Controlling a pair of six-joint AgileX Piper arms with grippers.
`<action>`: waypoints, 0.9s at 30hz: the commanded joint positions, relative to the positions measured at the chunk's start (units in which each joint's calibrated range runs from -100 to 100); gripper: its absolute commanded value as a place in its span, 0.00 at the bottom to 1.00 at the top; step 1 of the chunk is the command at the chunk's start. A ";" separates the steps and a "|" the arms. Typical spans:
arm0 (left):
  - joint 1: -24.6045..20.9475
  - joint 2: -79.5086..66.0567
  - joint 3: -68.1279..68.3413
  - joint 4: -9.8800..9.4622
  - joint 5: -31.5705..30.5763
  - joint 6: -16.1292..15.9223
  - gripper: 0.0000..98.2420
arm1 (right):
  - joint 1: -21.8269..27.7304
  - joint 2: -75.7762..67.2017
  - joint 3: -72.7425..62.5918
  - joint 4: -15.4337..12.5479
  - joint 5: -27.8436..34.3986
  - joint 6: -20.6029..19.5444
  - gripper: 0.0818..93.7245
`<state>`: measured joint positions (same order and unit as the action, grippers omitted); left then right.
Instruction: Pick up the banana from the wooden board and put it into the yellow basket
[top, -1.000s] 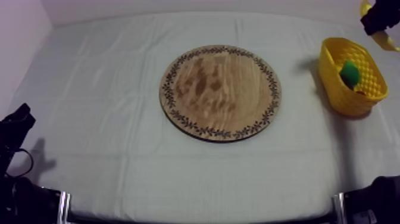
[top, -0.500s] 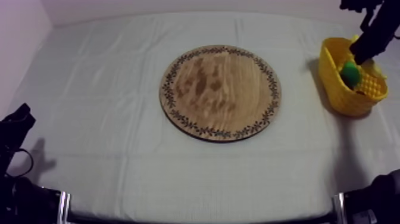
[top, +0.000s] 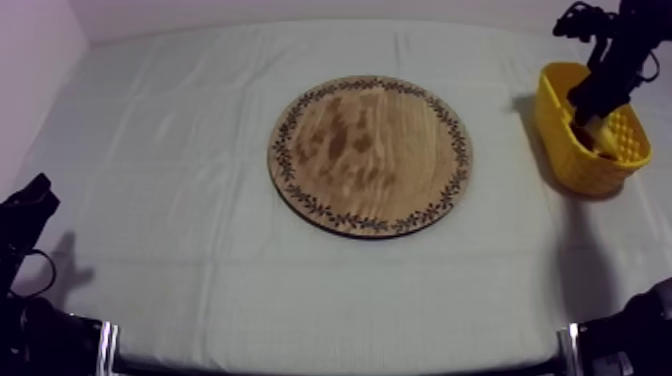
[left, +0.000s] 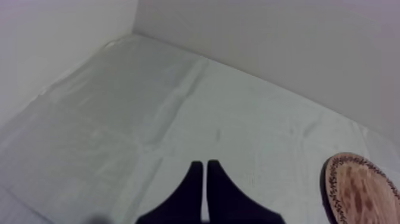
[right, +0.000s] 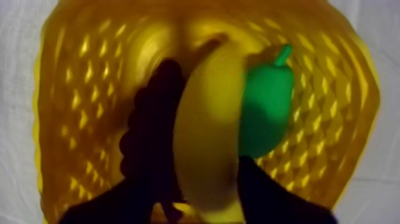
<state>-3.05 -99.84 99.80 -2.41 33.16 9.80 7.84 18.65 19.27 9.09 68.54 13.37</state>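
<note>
Top view: the right gripper (top: 596, 108) reaches down into the yellow basket (top: 570, 160), which stands at 3 o'clock from the bare wooden board (top: 370, 155). Right wrist view: its 2 fingers are letting go of the banana (right: 208, 131), which sits inside the basket just beside a green pear (right: 265, 113). The step in hand appears to be the release. It is done well if the jaws part only once the banana sits low and clear of the rim, and the arm then lifts straight up so no finger snags the wall. The left gripper (left: 204, 171) rests at 9 o'clock over the cloth (left: 178, 107), fingers pressed together on nothing.
</note>
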 joint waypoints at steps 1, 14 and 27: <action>-0.02 0.02 -0.02 -0.01 -0.01 0.00 0.00 | -0.06 0.09 -0.14 -0.03 0.24 -0.06 0.67; -0.02 0.02 -0.02 -0.01 -0.01 0.00 0.00 | 0.31 -4.76 -0.08 -1.91 0.00 0.73 0.93; -0.02 0.02 -0.02 -0.01 -0.01 0.00 0.00 | 1.11 -23.76 9.10 -4.45 -7.71 -0.87 0.78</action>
<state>-3.05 -99.84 99.80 -2.41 33.16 9.80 8.92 -1.54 27.18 4.86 62.12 12.90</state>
